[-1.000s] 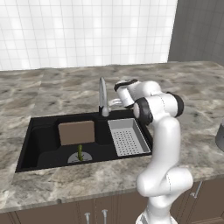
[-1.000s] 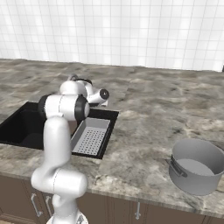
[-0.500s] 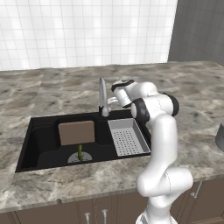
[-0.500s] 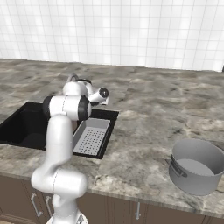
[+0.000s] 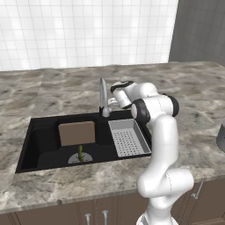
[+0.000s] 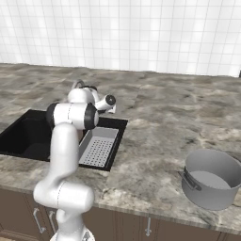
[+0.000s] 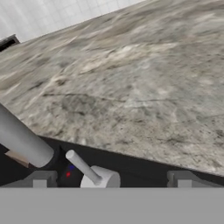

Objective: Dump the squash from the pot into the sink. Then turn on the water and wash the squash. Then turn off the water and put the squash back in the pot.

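Note:
The small yellow-green squash [image 5: 81,152] lies on the round drain of the black sink [image 5: 44,143], also seen at the sink [image 6: 23,136]. The grey metal pot [image 6: 212,178] stands on the counter far to the right, with its edge showing at the pot [image 5: 221,136]. My gripper [image 5: 113,102] hovers just right of the faucet [image 5: 103,96], open and holding nothing. In the hand view my gripper [image 7: 111,181] has its fingertips [image 7: 41,179] spread wide on either side of the faucet's lever handle [image 7: 83,168], beside the spout [image 7: 24,142].
A grey perforated strainer tray [image 5: 128,137] fills the sink's right part. A brown block [image 5: 77,133] leans in the basin behind the drain. Marbled counter [image 6: 160,117] runs around the sink to a white tiled wall.
The arm's elbow has shifted slightly left. The hand stays beside the faucet with its jaws open. The squash and the pot have not moved.

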You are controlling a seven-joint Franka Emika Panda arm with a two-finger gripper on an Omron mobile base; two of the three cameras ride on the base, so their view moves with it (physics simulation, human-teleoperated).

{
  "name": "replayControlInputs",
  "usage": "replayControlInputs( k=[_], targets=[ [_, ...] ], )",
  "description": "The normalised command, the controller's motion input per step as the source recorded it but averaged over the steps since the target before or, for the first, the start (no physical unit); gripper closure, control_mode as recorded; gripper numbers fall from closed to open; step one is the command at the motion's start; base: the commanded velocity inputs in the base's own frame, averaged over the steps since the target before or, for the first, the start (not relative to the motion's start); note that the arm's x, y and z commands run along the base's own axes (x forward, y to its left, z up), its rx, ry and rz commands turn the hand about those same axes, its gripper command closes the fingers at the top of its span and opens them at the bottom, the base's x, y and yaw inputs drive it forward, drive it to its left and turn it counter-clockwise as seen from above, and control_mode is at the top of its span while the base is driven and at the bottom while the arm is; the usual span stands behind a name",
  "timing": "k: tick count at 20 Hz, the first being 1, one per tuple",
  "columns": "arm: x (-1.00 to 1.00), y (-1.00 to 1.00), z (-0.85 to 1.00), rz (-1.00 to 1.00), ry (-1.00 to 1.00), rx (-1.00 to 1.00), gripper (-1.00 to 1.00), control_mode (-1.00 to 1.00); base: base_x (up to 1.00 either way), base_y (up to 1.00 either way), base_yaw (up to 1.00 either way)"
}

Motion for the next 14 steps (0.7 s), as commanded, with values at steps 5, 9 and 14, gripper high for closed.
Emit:
replayControlInputs(
  k=[5,9,14],
  targets=[
    [0.14,0.03,-0.15,-0.01,0.00,0.00,-1.00,-1.00,0.00,0.00,0.00],
    [0.30,0.05,-0.20,-0.03,0.00,0.00,-1.00,-1.00,0.00,0.00,0.00],
    [0.36,0.05,-0.11,-0.04,0.00,0.00,-1.00,-1.00,0.00,0.00,0.00]
  ],
)
